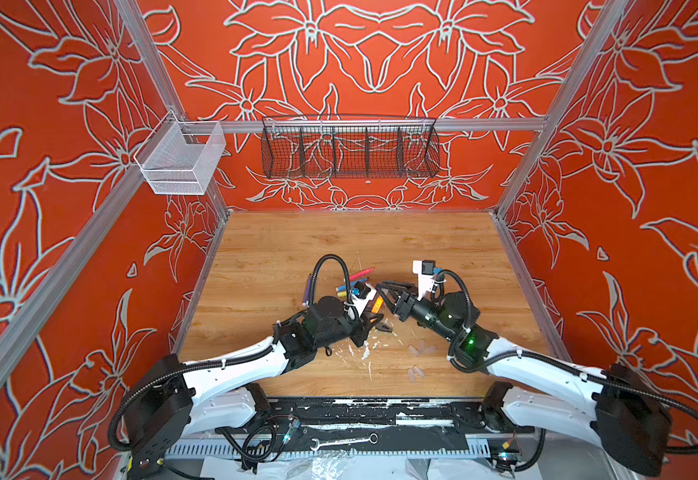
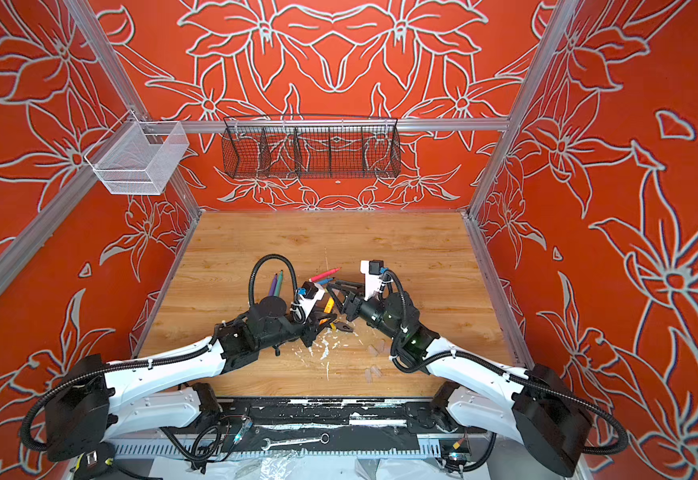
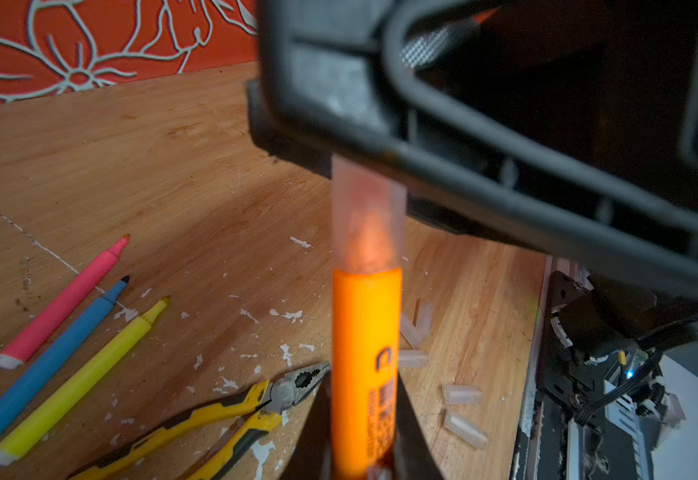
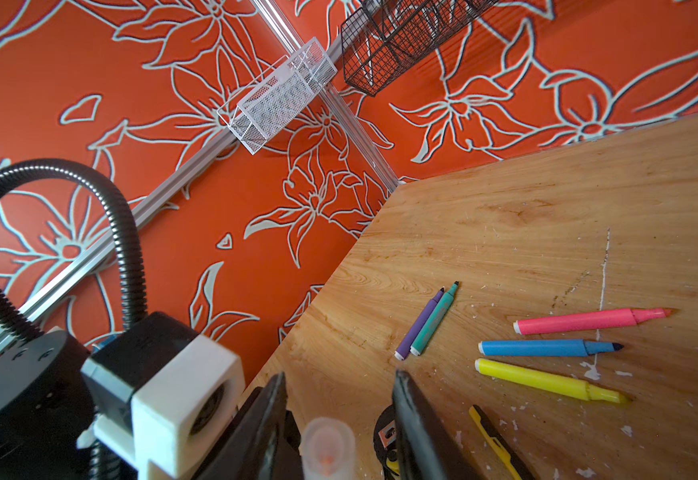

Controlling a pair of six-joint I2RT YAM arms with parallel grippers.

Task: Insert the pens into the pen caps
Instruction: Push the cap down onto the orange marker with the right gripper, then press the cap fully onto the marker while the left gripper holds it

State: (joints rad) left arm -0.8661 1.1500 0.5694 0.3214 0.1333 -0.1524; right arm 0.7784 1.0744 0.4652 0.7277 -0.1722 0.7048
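left wrist view: left gripper (image 3: pixel 363 453) clenches the orange pen (image 3: pixel 366 353), tip inside a clear cap (image 3: pixel 367 216) that the right gripper (image 4: pixel 339 378) straddles, jaws parted.

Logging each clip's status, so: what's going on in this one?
The left gripper is shut on the orange pen, holding it up off the table. A clear cap sits over its tip, between the jaws of the right gripper, which stand apart with a gap beside the cap. The pink pen, blue pen, yellow pen, purple pen and green pen lie uncapped on the table. Spare caps lie loose there too.
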